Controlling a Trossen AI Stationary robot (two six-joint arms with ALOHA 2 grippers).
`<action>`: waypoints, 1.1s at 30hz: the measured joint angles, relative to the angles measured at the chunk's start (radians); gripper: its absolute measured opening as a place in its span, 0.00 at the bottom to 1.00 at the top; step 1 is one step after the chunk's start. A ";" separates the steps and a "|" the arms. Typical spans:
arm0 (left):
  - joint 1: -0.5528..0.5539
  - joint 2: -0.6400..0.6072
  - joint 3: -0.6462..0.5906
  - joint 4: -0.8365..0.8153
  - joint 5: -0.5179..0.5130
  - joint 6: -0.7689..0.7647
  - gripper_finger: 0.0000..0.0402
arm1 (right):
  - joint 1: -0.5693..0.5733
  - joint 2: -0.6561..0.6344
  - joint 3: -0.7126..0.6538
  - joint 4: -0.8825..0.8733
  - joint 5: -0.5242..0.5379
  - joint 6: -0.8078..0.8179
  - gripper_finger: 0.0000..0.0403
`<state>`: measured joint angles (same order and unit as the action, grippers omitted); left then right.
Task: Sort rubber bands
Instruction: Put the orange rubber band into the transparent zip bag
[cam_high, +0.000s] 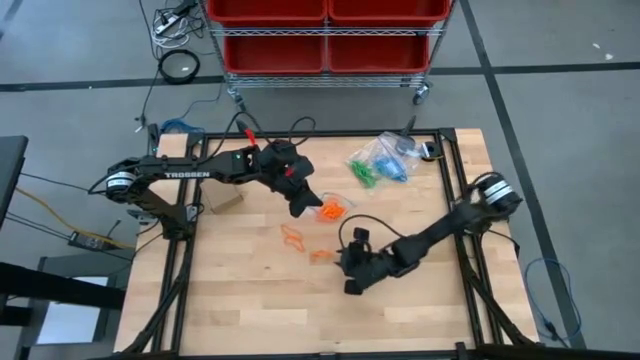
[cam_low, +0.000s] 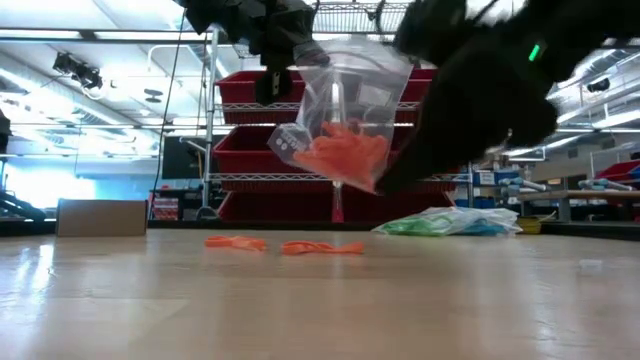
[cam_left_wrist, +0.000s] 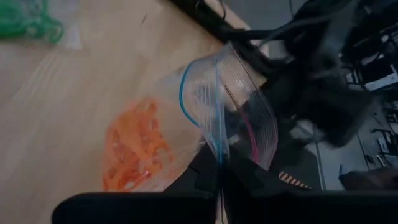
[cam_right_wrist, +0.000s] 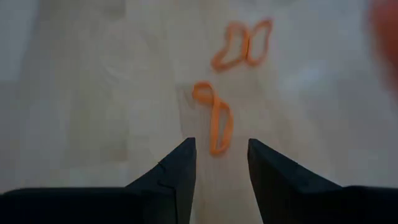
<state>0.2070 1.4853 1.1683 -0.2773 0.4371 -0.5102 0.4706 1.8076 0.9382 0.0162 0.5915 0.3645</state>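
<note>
My left end effector (cam_left_wrist: 221, 177) clenched on clear zip bag (cam_left_wrist: 230, 106), held off bench (cam_high: 250, 300); orange bands (cam_left_wrist: 134, 152) inside. My right end effector (cam_right_wrist: 221, 165) released, twisted orange band (cam_right_wrist: 214, 118) just ahead between fingertips. Step: picking loose orange. Next: lower, pinch, carry to bag mouth.

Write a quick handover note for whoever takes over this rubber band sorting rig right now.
Left claw: shut on the clear bag of orange bands, holding it by its zip edge above the table.
Right claw: open, empty, low over the table, lined up on a loose orange band.
On the table: two small groups of loose orange bands near the middle; bags with green and blue bands toward the far right corner.
Done: many orange bands are already in the held bag.
Left: pick up the remaining loose orange bands and drop them in the bag.
</note>
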 joint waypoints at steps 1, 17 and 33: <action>0.000 0.000 0.000 0.011 0.000 0.000 0.04 | -0.016 0.024 -0.005 0.027 -0.022 0.005 0.33; 0.000 0.000 0.000 0.074 0.000 0.001 0.04 | -0.119 0.188 -0.006 0.235 -0.189 -0.035 0.03; 0.000 0.000 0.000 0.075 0.000 0.002 0.04 | 0.041 -0.170 -0.009 0.249 -0.004 -0.195 0.00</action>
<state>0.2070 1.4849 1.1687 -0.2024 0.4370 -0.5084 0.5120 1.6373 0.9291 0.2656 0.5873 0.1696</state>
